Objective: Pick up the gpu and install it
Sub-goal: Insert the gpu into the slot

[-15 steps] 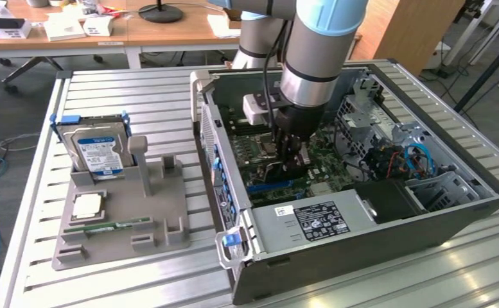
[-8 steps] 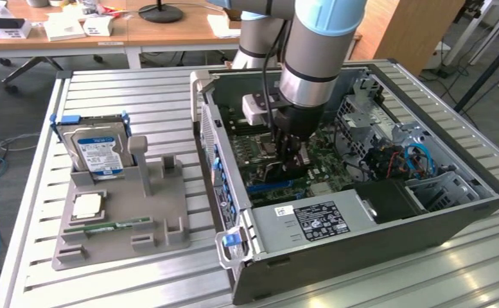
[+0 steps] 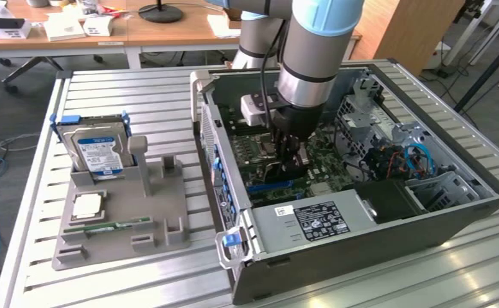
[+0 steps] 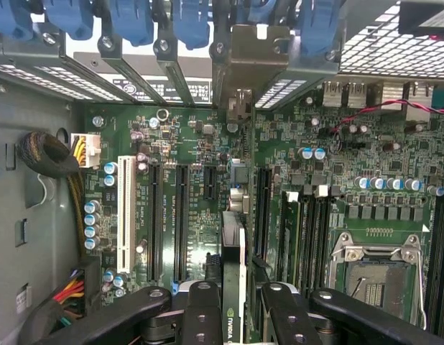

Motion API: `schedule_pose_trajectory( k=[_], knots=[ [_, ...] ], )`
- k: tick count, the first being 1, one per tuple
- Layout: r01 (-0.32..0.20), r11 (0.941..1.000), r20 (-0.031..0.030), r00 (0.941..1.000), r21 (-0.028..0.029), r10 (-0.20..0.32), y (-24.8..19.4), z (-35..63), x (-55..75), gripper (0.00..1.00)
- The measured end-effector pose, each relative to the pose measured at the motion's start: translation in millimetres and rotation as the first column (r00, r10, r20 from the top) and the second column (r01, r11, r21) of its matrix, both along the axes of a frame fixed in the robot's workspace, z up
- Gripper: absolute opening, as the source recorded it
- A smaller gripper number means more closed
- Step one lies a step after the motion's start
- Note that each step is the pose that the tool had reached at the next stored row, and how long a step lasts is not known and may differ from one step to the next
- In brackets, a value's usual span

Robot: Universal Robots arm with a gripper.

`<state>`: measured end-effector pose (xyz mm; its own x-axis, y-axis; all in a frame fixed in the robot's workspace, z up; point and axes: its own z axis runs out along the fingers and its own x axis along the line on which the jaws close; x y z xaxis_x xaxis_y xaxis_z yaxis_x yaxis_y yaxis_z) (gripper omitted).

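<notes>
There was one robot arm with one pincer (image 3: 290, 153), and it reached down into one open computer case (image 3: 386, 224). The case sat on a metal surface (image 3: 103, 90). Beside the case, on the exterior view's left, lay one gray holder (image 3: 125, 215). On the holder were one hard drive (image 3: 97, 151) standing up, one square chip (image 3: 87, 205) and one green memory stick (image 3: 108, 226).

There was one gpu (image 4: 233, 244). It was inside the case, standing on its thin edge over the green board (image 4: 200, 136). The pincer (image 4: 238, 296) was clamped on the gpu, with a black finger (image 4: 202, 313) on each flat side of the card. The card's metal end (image 4: 251, 61) was up by the back wall of the case, far from the pincer, among the blue clips (image 4: 190, 18). Whether the card sat fully in its slot could not be told.
</notes>
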<state>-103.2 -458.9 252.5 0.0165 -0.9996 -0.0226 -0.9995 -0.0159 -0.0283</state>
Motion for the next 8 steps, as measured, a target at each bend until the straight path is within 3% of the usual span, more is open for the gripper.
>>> schedule_pose_trajectory(
  k=[8],
  knots=[
    [0.000,1.0000,0.0061,1.0000,0.0001,0.000,0.0,-0.1,-0.8,0.26]
  ],
)
